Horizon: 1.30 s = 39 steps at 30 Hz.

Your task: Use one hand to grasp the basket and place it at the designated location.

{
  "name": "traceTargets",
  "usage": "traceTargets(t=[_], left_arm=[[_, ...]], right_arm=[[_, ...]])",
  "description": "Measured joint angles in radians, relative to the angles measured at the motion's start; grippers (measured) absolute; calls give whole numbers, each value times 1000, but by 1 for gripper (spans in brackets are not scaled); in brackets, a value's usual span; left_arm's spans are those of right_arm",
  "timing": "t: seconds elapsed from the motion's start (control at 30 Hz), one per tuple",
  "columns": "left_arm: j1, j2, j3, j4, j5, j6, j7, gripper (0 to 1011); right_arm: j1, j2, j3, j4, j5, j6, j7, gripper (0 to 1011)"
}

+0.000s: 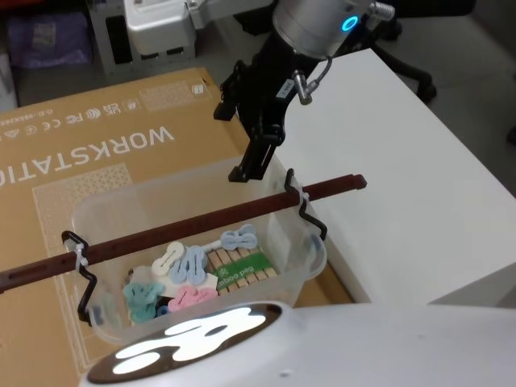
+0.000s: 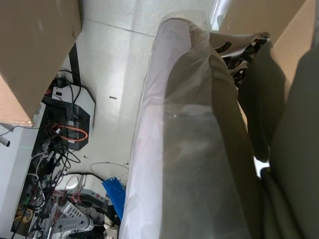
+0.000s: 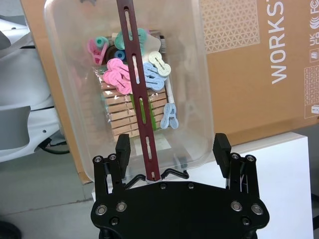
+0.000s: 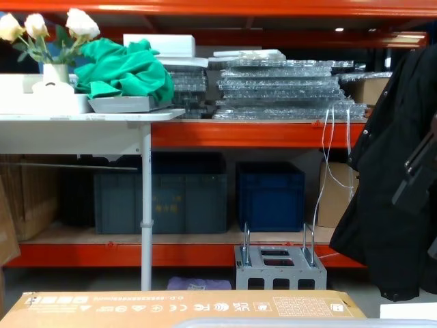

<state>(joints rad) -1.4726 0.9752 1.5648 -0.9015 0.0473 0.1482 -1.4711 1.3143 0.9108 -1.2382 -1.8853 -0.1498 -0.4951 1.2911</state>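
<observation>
The basket (image 1: 113, 211) is a translucent whitish tub resting on a cardboard box (image 1: 89, 153). Its reddish-brown bar handle (image 1: 201, 219) spans the rim on black hooks. Pastel clips and a pack of wooden pegs (image 1: 242, 270) lie inside. My right gripper (image 1: 254, 161) hangs open just above the basket's far rim, toward the handle's right end. In the right wrist view the gripper (image 3: 172, 145) stands open, and the handle (image 3: 139, 89) runs below between its two fingers, untouched by either. The basket (image 3: 202, 74) lies beyond them.
A white table (image 1: 419, 161) lies to the right of the box. The chest view looks over the box top (image 4: 184, 304) to red shelving with dark blue crates (image 4: 270, 195) and a white side table (image 4: 89, 119). Plastic-wrapped robot body (image 2: 189, 149) fills the left wrist view.
</observation>
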Motion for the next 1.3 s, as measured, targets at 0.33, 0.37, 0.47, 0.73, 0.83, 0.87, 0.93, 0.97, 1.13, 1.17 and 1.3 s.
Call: traceTargets(t=[0.33,0.37,0.47,0.73,0.83,0.87,0.93,0.97,1.13,1.17,1.3], left_arm=[[0,0,0,0,0,0,0,0],[0,0,0,0,0,0,0,0],[0,0,0,0,0,0,0,0],[0,0,0,0,0,0,0,0],[0,0,0,0,0,0,0,0],[0,0,0,0,0,0,0,0],[0,0,0,0,0,0,0,0],[0,0,0,0,0,0,0,0],[0,0,0,0,0,0,0,0],[0,0,0,0,0,0,0,0],[0,0,0,0,0,0,0,0]], right_arm=[[-24,-39,-12,-14,-36,20,26,1001],[-25,-43,-14,-14,-38,21,27,1001],[-31,-64,-29,-13,-54,28,36,1001],[-32,-120,-70,8,-83,43,47,1001],[-31,-141,-86,19,-90,50,48,1001],[-31,-146,-90,21,-93,52,48,1001],[-30,-163,-103,31,-100,57,48,1001],[-30,-168,-106,34,-103,59,48,1001],[-31,-212,-141,63,-127,75,51,1001],[-31,-223,-150,71,-133,79,52,1001],[-35,-255,-175,98,-154,89,54,1001]])
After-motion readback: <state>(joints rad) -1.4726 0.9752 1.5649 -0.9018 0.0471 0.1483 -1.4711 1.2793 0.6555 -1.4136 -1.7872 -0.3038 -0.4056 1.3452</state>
